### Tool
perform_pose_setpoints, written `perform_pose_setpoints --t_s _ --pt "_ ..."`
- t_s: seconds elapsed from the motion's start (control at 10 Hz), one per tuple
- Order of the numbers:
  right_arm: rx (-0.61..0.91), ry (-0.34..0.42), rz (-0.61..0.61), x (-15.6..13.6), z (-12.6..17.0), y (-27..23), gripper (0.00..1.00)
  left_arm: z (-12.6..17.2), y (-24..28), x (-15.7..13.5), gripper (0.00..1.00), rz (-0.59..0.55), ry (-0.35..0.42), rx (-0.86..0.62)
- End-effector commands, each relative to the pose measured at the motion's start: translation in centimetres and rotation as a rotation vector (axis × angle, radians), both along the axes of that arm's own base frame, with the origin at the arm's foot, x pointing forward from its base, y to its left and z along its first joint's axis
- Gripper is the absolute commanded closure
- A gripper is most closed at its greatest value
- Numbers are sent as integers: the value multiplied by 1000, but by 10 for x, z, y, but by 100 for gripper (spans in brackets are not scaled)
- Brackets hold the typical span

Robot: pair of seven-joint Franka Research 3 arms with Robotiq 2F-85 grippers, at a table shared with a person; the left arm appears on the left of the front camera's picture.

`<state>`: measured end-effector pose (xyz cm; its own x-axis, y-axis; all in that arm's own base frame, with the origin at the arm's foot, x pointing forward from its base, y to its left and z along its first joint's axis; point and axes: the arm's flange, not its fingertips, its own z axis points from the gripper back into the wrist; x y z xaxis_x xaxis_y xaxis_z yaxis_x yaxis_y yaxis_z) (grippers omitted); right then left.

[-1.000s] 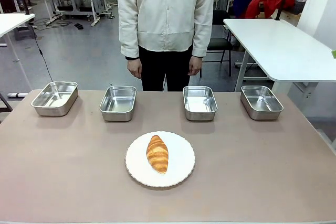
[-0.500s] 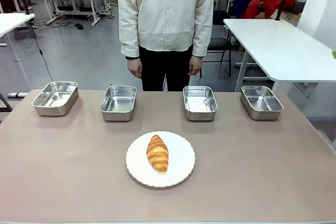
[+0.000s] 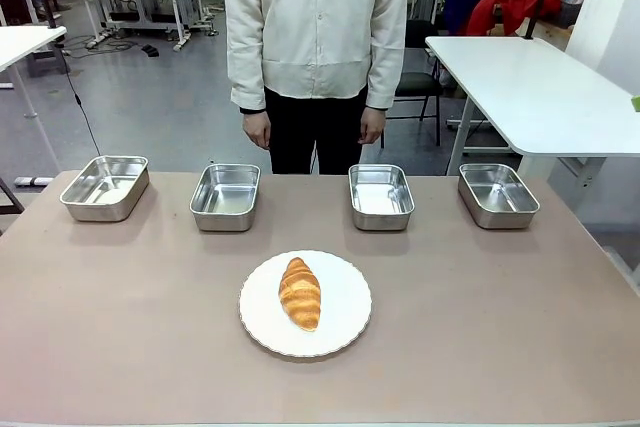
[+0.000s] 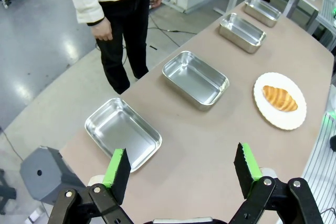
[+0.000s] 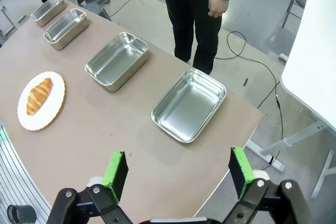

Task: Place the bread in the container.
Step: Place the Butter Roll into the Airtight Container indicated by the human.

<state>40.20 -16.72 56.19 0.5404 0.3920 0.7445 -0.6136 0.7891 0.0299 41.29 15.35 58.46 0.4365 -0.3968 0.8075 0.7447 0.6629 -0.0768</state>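
Brown desk (image 3: 120, 347), four pans (image 3: 381, 196), one croissant (image 3: 300, 293) on one plate (image 3: 348, 319), in wrist views left jaws, right jaws gape empty, well short of them

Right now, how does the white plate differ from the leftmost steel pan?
The plate is round, white and nearly flat; the pan is rectangular, shiny and walled. The plate carries the croissant; the pan is empty. The plate sits mid-table, nearer the robot; the pan sits along the far edge. Both rest flat on the table.
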Motion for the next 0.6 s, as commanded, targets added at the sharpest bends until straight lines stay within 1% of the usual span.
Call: perform_pose_setpoints --t_s 0.0,0.5 --pt "17 -17 7 1 0 0 0 1 2 -2 0 -16 -13 -11" --pt "17 -17 7 1 0 0 0 1 2 -2 0 -16 -13 -11"
